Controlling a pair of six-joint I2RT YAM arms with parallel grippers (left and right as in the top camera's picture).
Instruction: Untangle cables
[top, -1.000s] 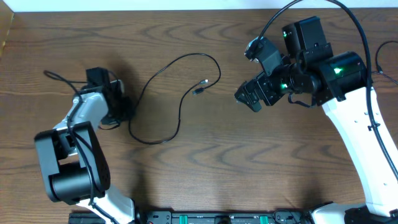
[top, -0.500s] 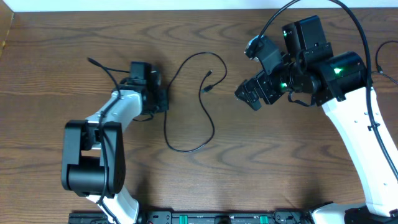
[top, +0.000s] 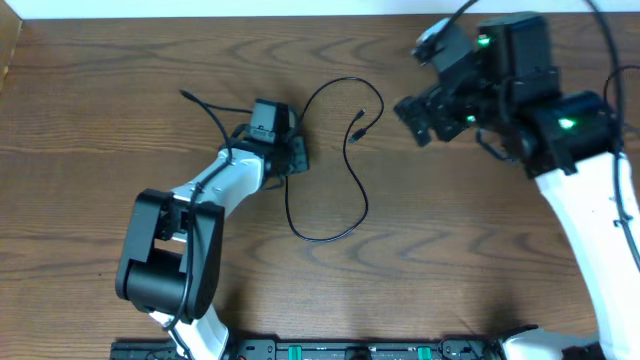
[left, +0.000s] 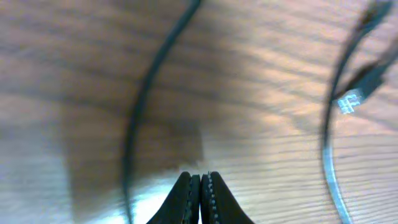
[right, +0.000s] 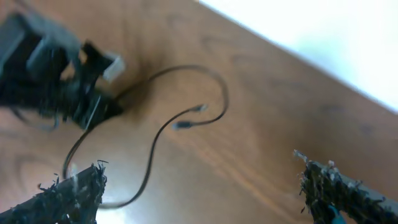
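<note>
Left gripper (top: 296, 158) is low on the table (top: 100, 100) with its jaws pressed together. The wrist view shows the fingertips (left: 188, 190) closed to a thin seam. The black cable (top: 362, 195) runs up to this gripper in the overhead view and appears to be nipped there, though the blurred wrist picture shows no strand between the tips, so the hold is not confirmed. From the gripper the cable arcs up and over to a small plug (top: 358, 128), and a second run hangs in an open loop below. No knot is visible. Right gripper (top: 412, 108) hangs just right of the plug, clear of it, with its fingers (right: 71, 190) spread wide. Recommended: anchor with the left gripper and lower the right onto the cord just behind the plug, not the plug itself. Then draw it away to the right, low and slow, so the loop opens without dragging over the other run.
</note>
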